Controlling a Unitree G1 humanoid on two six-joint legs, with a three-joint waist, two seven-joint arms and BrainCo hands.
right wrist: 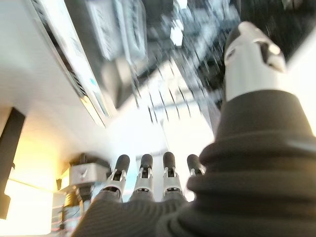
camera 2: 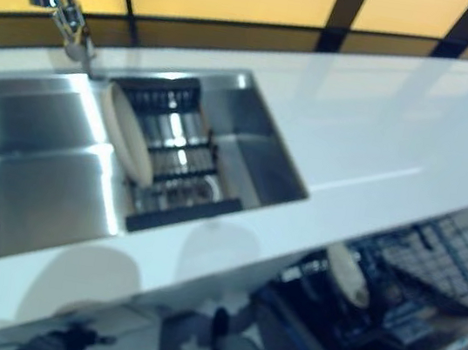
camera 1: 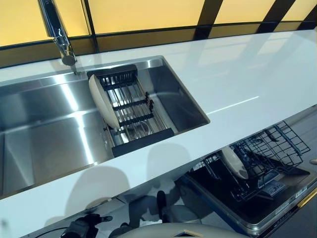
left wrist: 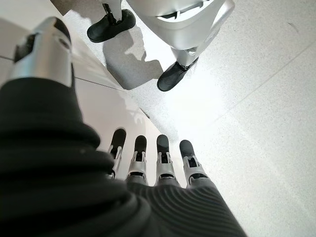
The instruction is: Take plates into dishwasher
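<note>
1. One plate (camera 1: 102,100) stands on edge in the black drying rack (camera 1: 130,106) inside the steel sink (camera 1: 44,134), below the faucet (camera 1: 58,32).
2. A second plate (camera 1: 234,162) is upright in the wire rack (camera 1: 270,148) of the open dishwasher (camera 1: 247,198), below the white countertop (camera 1: 237,79).
3. Left hand (left wrist: 148,163): fingers straight and spread, empty, pointing at the floor, well apart from both plates.
4. Right hand (right wrist: 153,173): fingers straight, holding nothing; what lies past it is too blurred to tell.

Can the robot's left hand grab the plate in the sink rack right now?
Probably not yet. The left hand hangs low, open and empty, pointing at the floor. The plate stands in the rack with nothing covering it, so lifting the arm should get there.
</note>
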